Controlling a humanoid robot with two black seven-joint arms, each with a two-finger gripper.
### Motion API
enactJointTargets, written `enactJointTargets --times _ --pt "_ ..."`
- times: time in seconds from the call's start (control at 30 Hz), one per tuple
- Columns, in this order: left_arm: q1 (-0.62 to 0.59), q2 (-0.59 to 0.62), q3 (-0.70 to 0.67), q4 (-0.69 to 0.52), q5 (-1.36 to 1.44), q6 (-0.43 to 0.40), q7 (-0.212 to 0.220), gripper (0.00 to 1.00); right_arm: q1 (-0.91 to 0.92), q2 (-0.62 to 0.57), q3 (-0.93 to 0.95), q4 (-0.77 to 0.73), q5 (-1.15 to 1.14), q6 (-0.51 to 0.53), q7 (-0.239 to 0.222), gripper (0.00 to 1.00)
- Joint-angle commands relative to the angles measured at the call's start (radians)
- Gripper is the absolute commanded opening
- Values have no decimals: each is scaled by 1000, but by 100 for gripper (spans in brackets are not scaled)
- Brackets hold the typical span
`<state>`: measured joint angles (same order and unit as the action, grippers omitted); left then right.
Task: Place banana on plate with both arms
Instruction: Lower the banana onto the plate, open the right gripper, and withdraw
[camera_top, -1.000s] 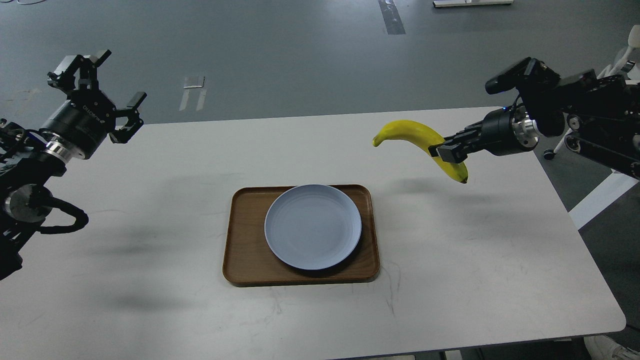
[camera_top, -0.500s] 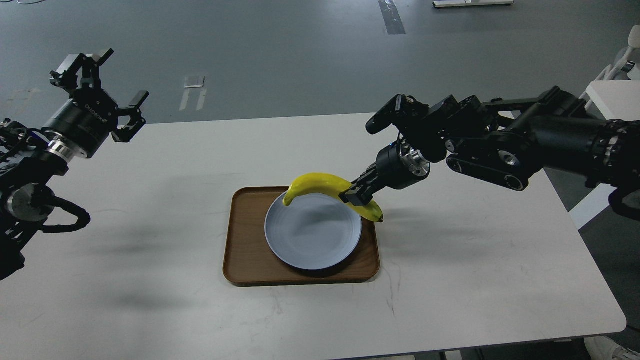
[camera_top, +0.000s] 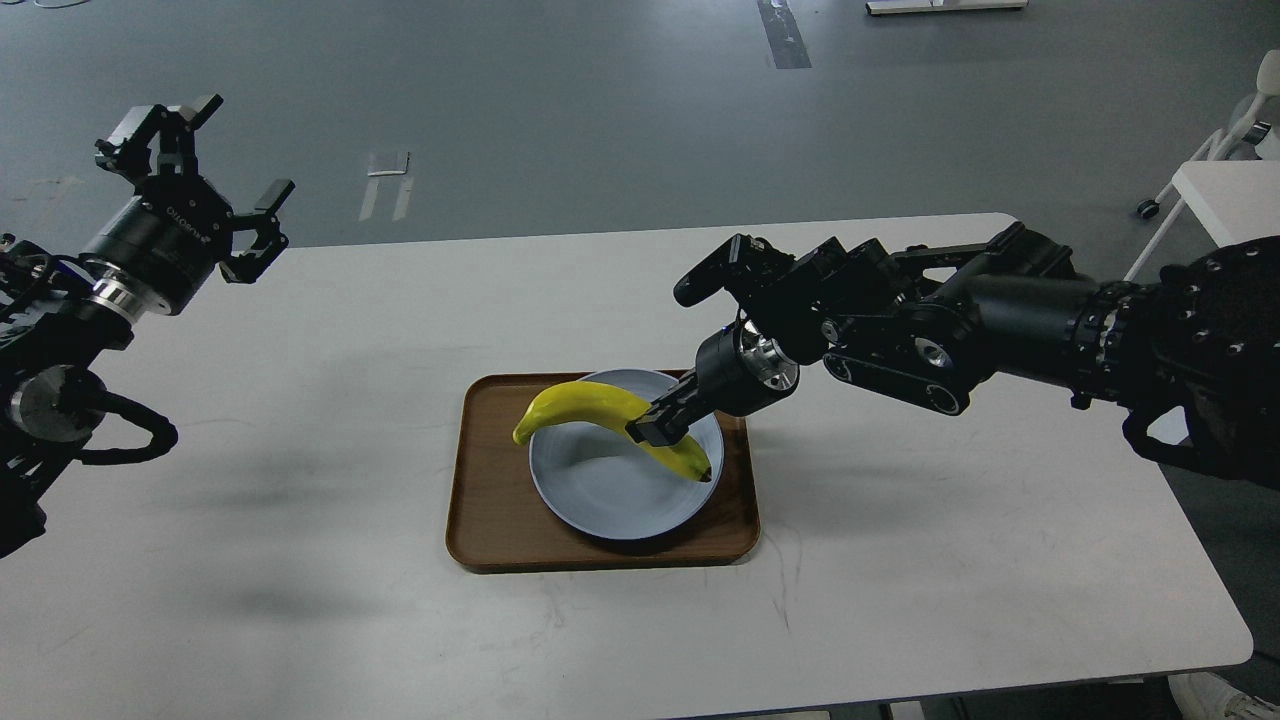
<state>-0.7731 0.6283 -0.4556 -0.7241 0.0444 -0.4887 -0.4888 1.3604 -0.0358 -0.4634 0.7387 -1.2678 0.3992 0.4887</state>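
Observation:
My right gripper (camera_top: 655, 428) is shut on the yellow banana (camera_top: 585, 408) and holds it just above the pale blue-grey plate (camera_top: 610, 490). The banana arches over the plate's far half, its stem end past the plate's left rim and its dark tip over the right rim. I cannot tell whether it touches the plate. The plate sits on a brown wood-grain tray (camera_top: 490, 500) at the table's middle. My left gripper (camera_top: 195, 175) is open and empty, raised at the far left edge of the table, well away from the plate.
The white table (camera_top: 950, 540) runs wide around the tray. My right arm (camera_top: 960, 330) reaches across the table's right half. A white chair or stand (camera_top: 1215, 190) is off the table at the far right.
My right arm has swung left and down, carrying the banana from above the table's right side to low over the plate. The left arm has hardly moved.

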Motion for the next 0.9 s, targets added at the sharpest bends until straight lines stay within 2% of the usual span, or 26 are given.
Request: enactJointTargets --times 0.0,0.03,0.07,0.13,0.17,0.23,0.33,0.53,0.73,0.87 --pt "0 -1 0 0 0 0 0 98 -4 19 -15 -25 1 3 0 61" --pt "0 1 0 0 0 0 0 98 -4 19 -18 -25 1 3 0 66" --pt "0 1 0 0 0 0 0 98 -4 19 -20 -25 1 1 0 75" --pt "0 1 0 0 0 0 0 98 -4 16 -20 -27 4 0 0 84" --pt "0 1 0 0 0 0 0 98 -3 11 -15 -28 17 -3 0 95" --pt "-2 1 0 0 0 0 0 98 11 -2 -1 -35 62 -3 0 99" --pt "-2 1 -2 0 0 0 0 98 32 -61 57 -41 152 -6 0 100" --pt "-3 -4 -5 0 2 0 0 98 17 -262 353 -41 430 -5 0 100" --pt "1 -21 -5 0 3 0 0 98 -186 -439 610 -32 784 -5 0 100" --pt "1 -45 -3 8 6 0 0 98 -320 -466 715 -33 918 -5 0 100"
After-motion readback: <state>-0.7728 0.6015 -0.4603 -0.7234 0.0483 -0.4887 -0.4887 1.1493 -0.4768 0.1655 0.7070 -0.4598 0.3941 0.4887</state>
